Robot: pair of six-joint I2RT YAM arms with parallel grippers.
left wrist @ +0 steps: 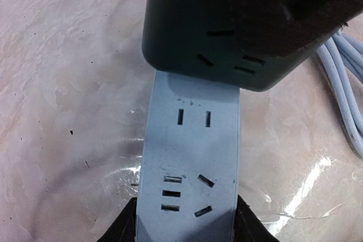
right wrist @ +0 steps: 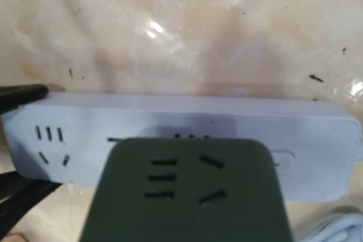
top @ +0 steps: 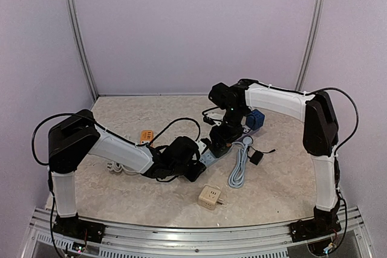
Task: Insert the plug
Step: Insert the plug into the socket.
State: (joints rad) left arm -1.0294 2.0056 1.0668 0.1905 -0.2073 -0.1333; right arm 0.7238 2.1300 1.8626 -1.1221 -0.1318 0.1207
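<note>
Here, the left gripper [left wrist: 186, 232] clenches the strip [left wrist: 190, 151] at its end; beyond, the right gripper [top: 221, 144] grasps the green plug [left wrist: 227, 21] over the strip's middle. Insertion step, I judge; next needs aligned pins and a straight push.

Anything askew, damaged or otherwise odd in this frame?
Nothing damaged or spilled. The dark green adapter, in the right gripper, looks slightly skewed over the power strip that the left gripper clamps.
</note>
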